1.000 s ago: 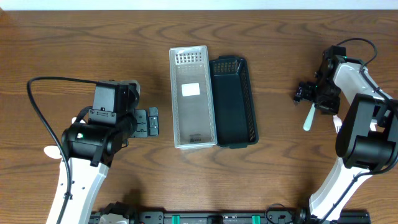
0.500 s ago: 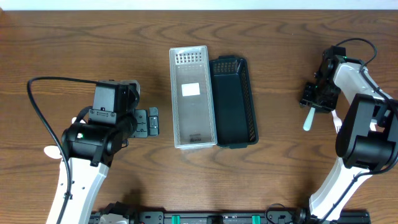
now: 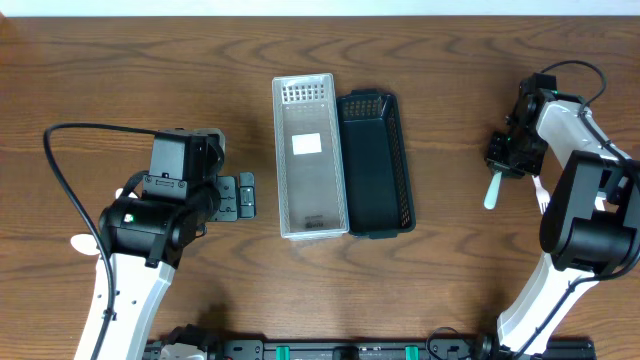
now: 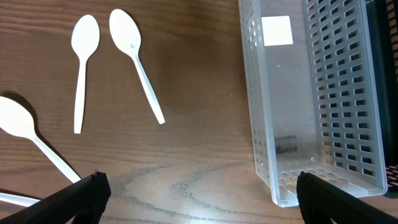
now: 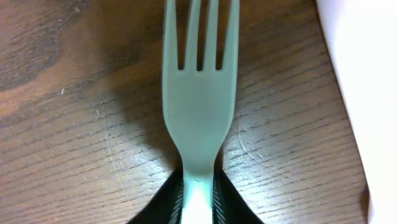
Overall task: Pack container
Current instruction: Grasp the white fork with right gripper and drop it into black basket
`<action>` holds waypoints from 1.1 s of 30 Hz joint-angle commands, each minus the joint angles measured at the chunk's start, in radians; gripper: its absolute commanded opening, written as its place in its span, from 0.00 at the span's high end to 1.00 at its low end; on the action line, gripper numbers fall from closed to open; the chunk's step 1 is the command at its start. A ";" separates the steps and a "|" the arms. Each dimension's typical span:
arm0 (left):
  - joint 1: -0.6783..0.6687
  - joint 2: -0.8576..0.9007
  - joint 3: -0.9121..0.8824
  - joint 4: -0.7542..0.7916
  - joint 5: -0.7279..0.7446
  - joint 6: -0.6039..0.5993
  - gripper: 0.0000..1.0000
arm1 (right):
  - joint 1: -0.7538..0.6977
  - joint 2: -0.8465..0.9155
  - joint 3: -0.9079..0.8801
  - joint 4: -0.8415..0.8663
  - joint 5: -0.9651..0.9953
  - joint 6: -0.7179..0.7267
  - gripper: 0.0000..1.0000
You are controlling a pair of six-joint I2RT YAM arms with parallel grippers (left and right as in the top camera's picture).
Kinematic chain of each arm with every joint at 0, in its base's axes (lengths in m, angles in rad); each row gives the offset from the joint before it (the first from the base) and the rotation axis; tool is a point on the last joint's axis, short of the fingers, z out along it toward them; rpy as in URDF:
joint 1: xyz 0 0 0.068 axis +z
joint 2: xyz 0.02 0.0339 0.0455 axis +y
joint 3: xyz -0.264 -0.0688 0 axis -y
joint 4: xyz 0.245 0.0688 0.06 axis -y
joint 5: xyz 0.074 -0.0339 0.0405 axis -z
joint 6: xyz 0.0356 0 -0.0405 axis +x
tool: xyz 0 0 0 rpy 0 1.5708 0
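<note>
Writing: the clear basket (image 3: 311,155) bears a white label (image 4: 277,30), seemingly blank, and a dark print (image 4: 286,149) at its near end too small to read. Right gripper (image 5: 199,202) is clamped on the handle of the pale fork (image 5: 199,93), tines sticking out past its fingertips, well right of that basket and the black basket (image 3: 377,165) beside it. Left gripper (image 4: 199,199) is spread wide above white spoons (image 4: 134,59)

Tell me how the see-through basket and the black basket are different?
The see-through basket is clear plastic; the black basket is dark. The see-through basket has a white square on its floor; the black basket shows none. The see-through basket looks a bit longer than the black basket. Both are long, empty, holey-walled and side by side.
</note>
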 commanded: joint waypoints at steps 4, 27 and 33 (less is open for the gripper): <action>0.004 0.004 0.009 -0.006 -0.016 0.002 0.02 | 0.005 0.037 -0.009 0.010 -0.008 -0.003 0.99; 0.004 0.004 0.009 -0.006 -0.016 0.002 0.02 | 0.528 -0.372 0.200 -0.131 -0.010 0.152 0.99; 0.004 0.004 0.009 -0.007 -0.016 0.002 0.02 | 0.619 -0.232 0.193 -0.122 -0.008 0.173 0.97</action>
